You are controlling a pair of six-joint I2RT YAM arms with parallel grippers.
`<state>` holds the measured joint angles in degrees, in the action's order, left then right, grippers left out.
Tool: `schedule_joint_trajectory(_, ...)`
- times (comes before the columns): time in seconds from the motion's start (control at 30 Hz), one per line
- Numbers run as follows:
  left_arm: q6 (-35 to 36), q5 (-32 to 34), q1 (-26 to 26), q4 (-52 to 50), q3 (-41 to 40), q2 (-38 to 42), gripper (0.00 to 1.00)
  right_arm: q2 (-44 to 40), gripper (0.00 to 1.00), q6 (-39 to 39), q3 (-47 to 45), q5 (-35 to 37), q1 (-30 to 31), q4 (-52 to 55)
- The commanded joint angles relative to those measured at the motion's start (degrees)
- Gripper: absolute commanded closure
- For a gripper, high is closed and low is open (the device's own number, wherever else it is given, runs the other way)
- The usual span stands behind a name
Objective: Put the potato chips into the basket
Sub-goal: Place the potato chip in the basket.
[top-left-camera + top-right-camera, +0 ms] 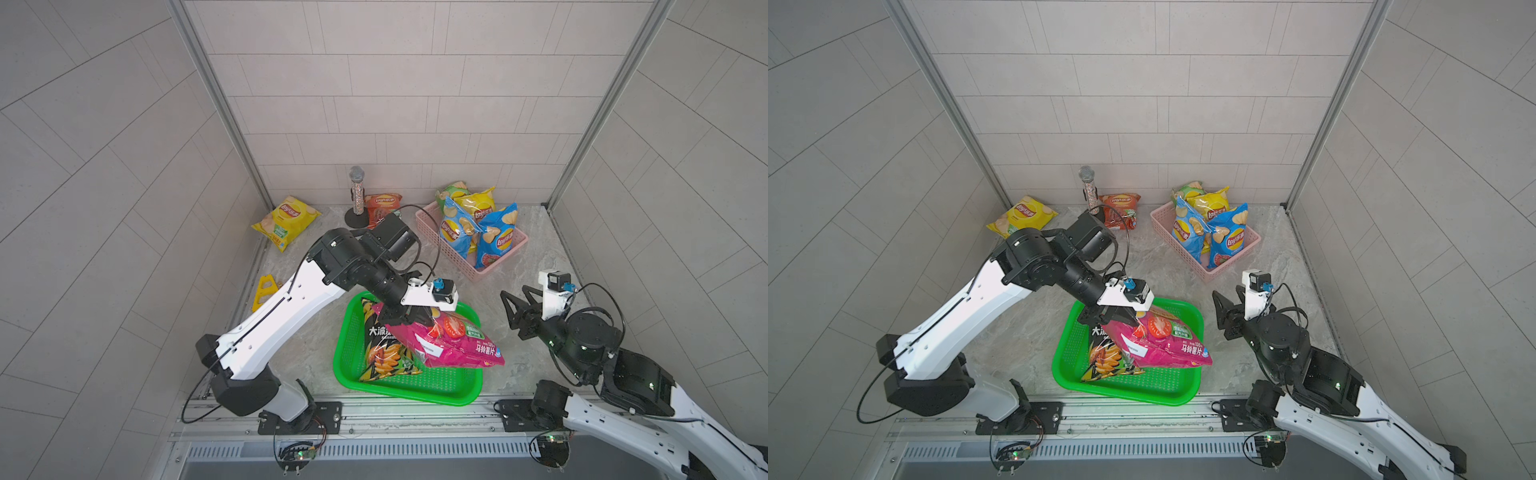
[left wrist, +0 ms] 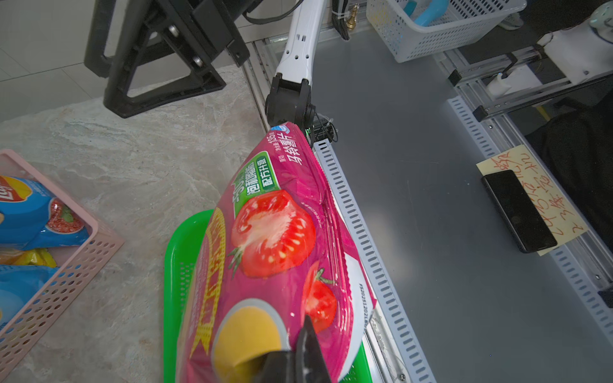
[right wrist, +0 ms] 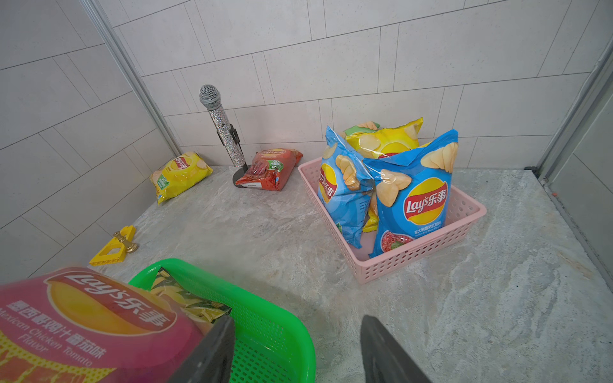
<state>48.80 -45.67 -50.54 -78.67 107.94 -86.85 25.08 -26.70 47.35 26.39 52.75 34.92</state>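
one magenta lay's bag (image 1: pixel 457 347) pinched in left claw (image 1: pixel 424 320), right claw (image 1: pixel 512 291) spread empty

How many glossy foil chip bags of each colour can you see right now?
yellow foil bags: 2
blue foil bags: 2
green foil bag: 1
red foil bag: 1
black foil bag: 1
magenta foil bag: 1
Total: 8 visible

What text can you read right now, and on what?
"Lay's乐事", "Mexican Chicken Tomato Flavor", "马铃薯片": magenta chip bag.
"Lay's乐事": front blue chip bag in the pink basket.
"大波": black chip bag in the green basket.
Red handwriting on the yellow note: illegible.
Remaining print: too small or blurred.
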Motion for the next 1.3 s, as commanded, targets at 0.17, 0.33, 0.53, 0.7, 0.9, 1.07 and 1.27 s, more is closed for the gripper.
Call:
schedule_joint_trajectory(0.17, 5.61, -6.10, -0.17, 2.44, -1.59, -3.55, 1.00, 0.06, 0.35, -0.32, 0.76, 0.52, -0.09, 0.05)
schedule_joint_trajectory(0.33, 11.43, -5.82, -0.15, 3.88, -2.90, -5.95, 1.00, 0.21, 0.35, -0.22, 0.64, 0.76, -0.11, 0.06)
schedule_joint_trajectory(0.53, 14.73, -2.31, -0.23, 6.98, -10.61, -5.91, 1.00, 0.88, 0.35, -0.65, -0.20, -0.20, -0.11, 0.14)
schedule_joint_trajectory(0.7, 14.15, 5.33, -0.17, 10.53, -18.08, -2.09, 0.60, 3.94, 0.35, -1.19, -1.20, -3.32, -0.08, -0.33)
schedule_joint_trajectory(0.9, 9.82, 11.34, 2.16, 11.44, -19.87, 3.72, 0.22, 12.41, 0.34, -1.67, -0.88, -10.80, -0.11, -1.08)
schedule_joint_trajectory(1.07, -4.18, 12.20, 8.64, 13.77, -16.43, 6.69, 0.12, 20.53, 0.30, -2.96, 0.60, -18.55, -0.11, -1.17)
schedule_joint_trajectory(1.27, -21.54, 13.52, 21.18, 19.11, -19.62, 10.88, 0.04, 30.46, 0.26, -7.55, 3.90, -28.76, 0.06, -1.43)
